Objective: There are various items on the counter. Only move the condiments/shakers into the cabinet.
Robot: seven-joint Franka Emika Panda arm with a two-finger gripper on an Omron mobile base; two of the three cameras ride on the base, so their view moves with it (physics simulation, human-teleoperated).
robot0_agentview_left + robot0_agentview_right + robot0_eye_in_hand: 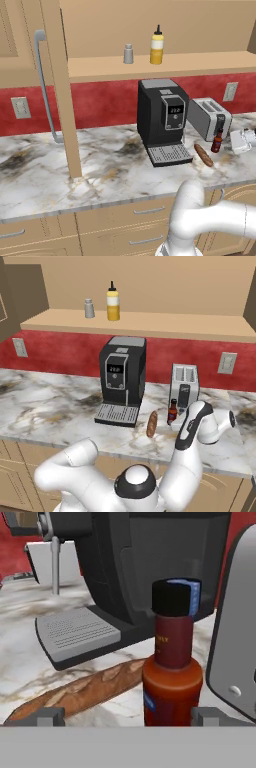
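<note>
Dark red sauce bottle (172, 677) label shows faint, unreadable writing.

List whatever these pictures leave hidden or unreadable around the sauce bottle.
- Hand view: the sauce bottle base is cut off by the bottom edge, and its label print is too blurred to read.
- Hand view: the baguette right end is hidden behind the bottle.
- Right base view: the open claw fingertips are hidden by the arm's wrist.
</note>
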